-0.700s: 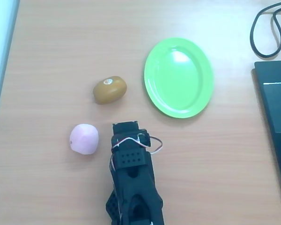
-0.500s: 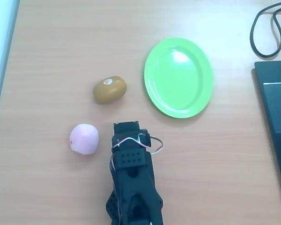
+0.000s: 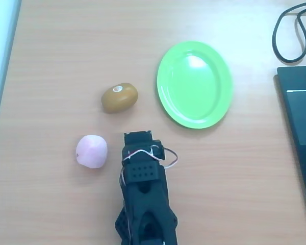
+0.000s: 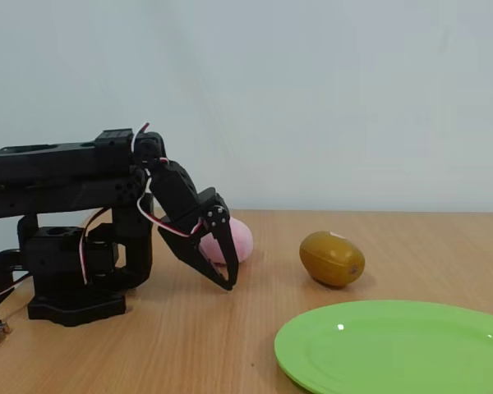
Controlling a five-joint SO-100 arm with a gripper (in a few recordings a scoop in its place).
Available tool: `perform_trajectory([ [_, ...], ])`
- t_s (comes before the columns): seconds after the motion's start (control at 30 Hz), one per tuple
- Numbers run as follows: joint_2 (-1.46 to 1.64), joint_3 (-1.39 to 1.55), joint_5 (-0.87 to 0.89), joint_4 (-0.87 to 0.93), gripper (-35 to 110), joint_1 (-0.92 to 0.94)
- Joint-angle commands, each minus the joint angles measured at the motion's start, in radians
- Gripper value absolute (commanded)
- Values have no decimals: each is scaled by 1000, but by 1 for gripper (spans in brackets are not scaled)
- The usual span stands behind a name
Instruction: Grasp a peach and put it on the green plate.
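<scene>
Hovering beside the peach (image 3: 92, 151), the hand (image 4: 228, 277) looks closed and empty.

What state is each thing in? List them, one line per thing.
peach: resting on the table, left of the arm in the overhead view, not grasped.
brown-olive fruit: lying on the table, pale spot up, untouched.
green plate: flat on the table, nothing on it.
gripper: lowered near the table, tips together, holding nothing.
black cable: looped at the table's top right corner.
</scene>
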Motion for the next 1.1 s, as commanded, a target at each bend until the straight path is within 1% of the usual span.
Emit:
perform_trajectory([
  [0.0,-28,-67,-8,3,-8,-20],
  [0.2,-201,-282,-75,8,-8,-23],
  [0.37,-308,-474,-114,80,-8,-23],
  [0.57,-413,-614,-216,166,-6,-35],
  [0.73,-522,-693,-255,206,-4,-67],
  [0.93,-543,-749,-537,311,-1,-92],
  [1.0,-541,-752,-712,356,0,-95],
  [1.07,-540,-755,-937,391,3,-84],
])
